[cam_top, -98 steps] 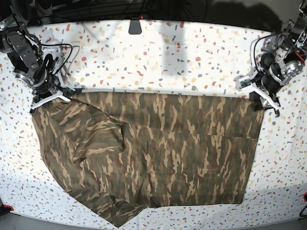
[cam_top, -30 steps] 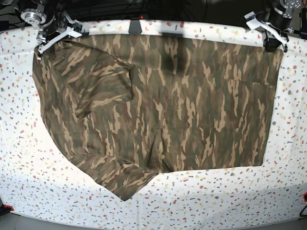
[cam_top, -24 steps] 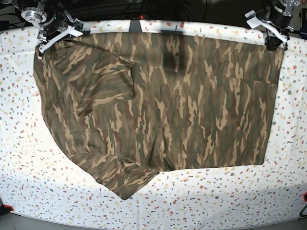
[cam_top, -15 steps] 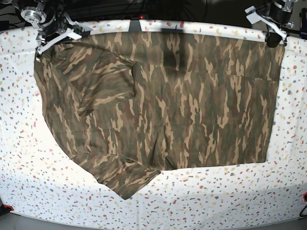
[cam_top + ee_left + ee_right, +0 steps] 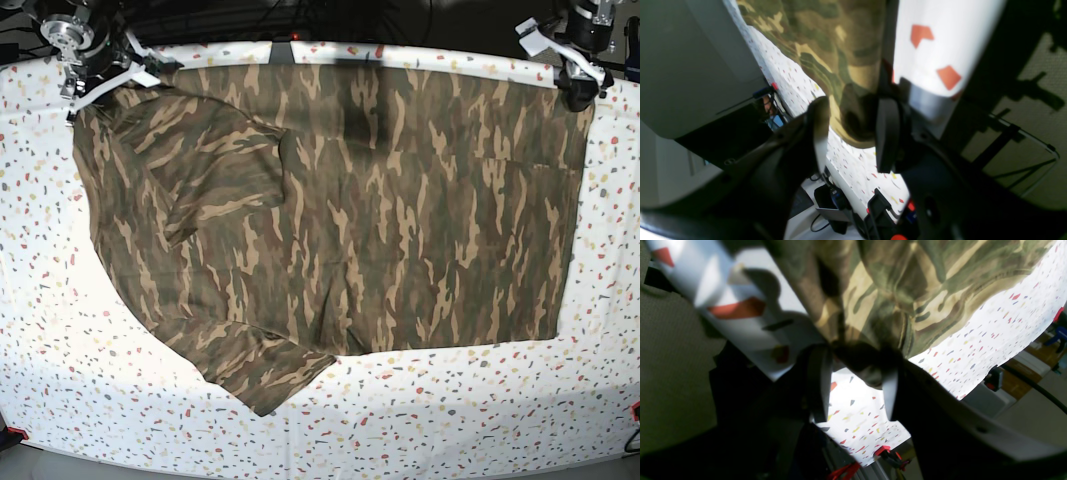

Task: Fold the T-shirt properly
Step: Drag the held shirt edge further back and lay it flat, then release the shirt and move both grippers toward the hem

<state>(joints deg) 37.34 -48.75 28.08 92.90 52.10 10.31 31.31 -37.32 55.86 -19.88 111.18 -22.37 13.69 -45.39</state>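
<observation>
We see the left tool [image 5: 848, 133] with its jaws standing apart around a hanging corner of the T-shirt [image 5: 826, 46]; the cloth lies against the right-hand finger, with a gap on the other side, so we read it as open rather than clamped. In the right wrist view the right tool [image 5: 853, 383] has its two fingers part open around a bunched fold of the camouflage T-shirt [image 5: 893, 290], not clamping it. Both wrist views are blurred and dim near the fingers, so we cannot make out the exact contact there.

In the base view the left tool [image 5: 578, 75] sits at the upper right of the frame and the right tool [image 5: 100, 78] at the upper left, each partly cut off by the top edge, each at a top corner of the T-shirt [image 5: 380, 210]. The shirt lies spread flat across the middle of the frame, one sleeve folded over at centre left, another pointing to the lower left.

The white speckled surface [image 5: 470, 420] shows bare along the bottom, left and right margins. Beyond its far edge the room is dark, with cables only faintly visible.
</observation>
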